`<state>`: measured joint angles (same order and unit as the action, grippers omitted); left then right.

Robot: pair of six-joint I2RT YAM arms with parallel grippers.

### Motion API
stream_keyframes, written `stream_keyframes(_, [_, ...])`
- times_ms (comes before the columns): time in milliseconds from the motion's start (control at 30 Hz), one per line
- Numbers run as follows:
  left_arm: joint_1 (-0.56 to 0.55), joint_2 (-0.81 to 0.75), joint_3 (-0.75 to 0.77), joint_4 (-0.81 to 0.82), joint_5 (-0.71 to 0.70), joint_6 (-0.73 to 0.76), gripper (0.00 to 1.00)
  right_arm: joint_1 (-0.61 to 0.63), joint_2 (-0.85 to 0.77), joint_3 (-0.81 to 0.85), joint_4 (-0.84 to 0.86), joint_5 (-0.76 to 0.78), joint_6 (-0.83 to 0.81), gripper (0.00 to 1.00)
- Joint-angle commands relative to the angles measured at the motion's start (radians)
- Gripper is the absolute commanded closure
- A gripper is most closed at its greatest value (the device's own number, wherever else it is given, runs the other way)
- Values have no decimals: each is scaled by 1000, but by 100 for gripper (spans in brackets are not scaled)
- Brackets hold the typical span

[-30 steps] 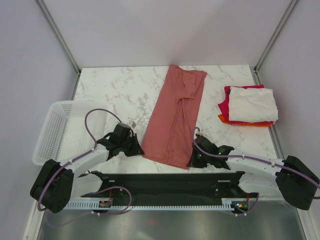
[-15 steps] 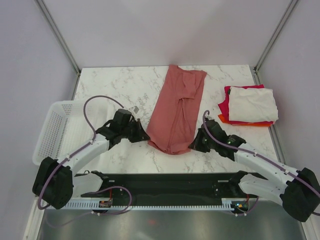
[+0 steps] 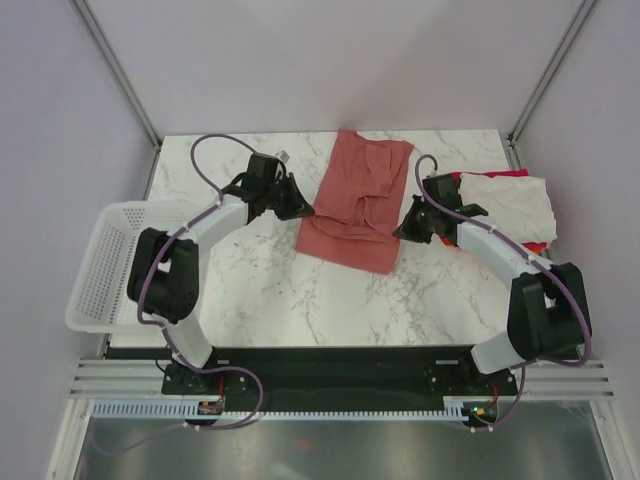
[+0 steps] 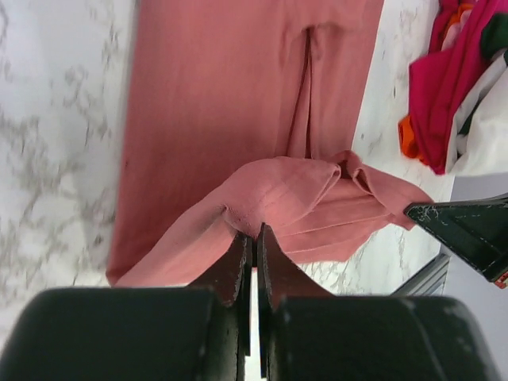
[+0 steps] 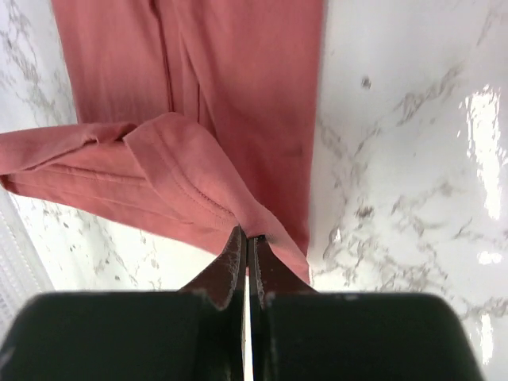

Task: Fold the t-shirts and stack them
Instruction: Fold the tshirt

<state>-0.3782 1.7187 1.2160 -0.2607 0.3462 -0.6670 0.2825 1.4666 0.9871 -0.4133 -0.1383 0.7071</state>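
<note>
The salmon-red t-shirt (image 3: 355,195) lies as a long strip on the marble table, its near end lifted and doubled back over the middle. My left gripper (image 3: 304,211) is shut on the hem's left corner, seen in the left wrist view (image 4: 254,228). My right gripper (image 3: 403,231) is shut on the right corner, seen in the right wrist view (image 5: 246,234). A stack of folded shirts stands at the right: cream-white (image 3: 510,208) on top, magenta (image 3: 458,195) under it, orange (image 3: 530,247) at the bottom.
A white mesh basket (image 3: 105,265) hangs over the table's left edge. The right arm's forearm (image 3: 490,245) lies beside the folded stack. Metal frame posts (image 3: 120,75) rise at the back corners.
Both grippers have carried the shirt's near hem away from the table's front edge toward the back, folding the lower half over the upper half. Both arms are now stretched far out.
</note>
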Motion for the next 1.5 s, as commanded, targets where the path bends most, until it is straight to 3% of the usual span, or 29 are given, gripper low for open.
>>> stream_keyframes(0, [4, 116, 160, 32, 31, -28, 98, -58, 89, 103, 37, -67, -41, 100])
stream_keyframes(167, [22, 270, 310, 43, 16, -40, 98, -109, 218, 197, 59, -121, -32, 100])
stream_keyframes(633, [79, 481, 530, 81, 155, -100, 97, -183, 427, 396, 67, -168, -28, 98])
stream_keyframes(667, [82, 505, 580, 81, 189, -105, 91, -190, 448, 430, 68, -176, -28, 89])
stream_keyframes(700, [91, 536, 605, 77, 206, -120, 79, -190, 465, 441, 77, -176, -28, 55])
stream_keyframes(733, [97, 571, 640, 71, 223, -123, 49, -192, 477, 446, 86, -170, -35, 39])
stream_keyframes(800, [105, 567, 639, 67, 246, -106, 22, -190, 463, 414, 120, -164, -44, 17])
stream_keyframes(833, [105, 547, 619, 67, 232, -74, 3, -192, 422, 391, 136, -153, -52, 15])
stream_keyframes(867, [105, 471, 547, 75, 179, -54, 0, -190, 397, 331, 148, -149, -64, 14])
stream_keyframes(1133, [87, 161, 193, 95, 63, 40, 5, -174, 111, -5, 222, -148, -110, 28])
stream_keyframes(1267, [82, 120, 152, 2, 65, 79, 14, -122, 64, -108, 220, -176, -113, 38])
stream_keyframes(1467, [85, 116, 119, -87, 60, 138, 21, -60, 63, -171, 260, -172, -97, 39])
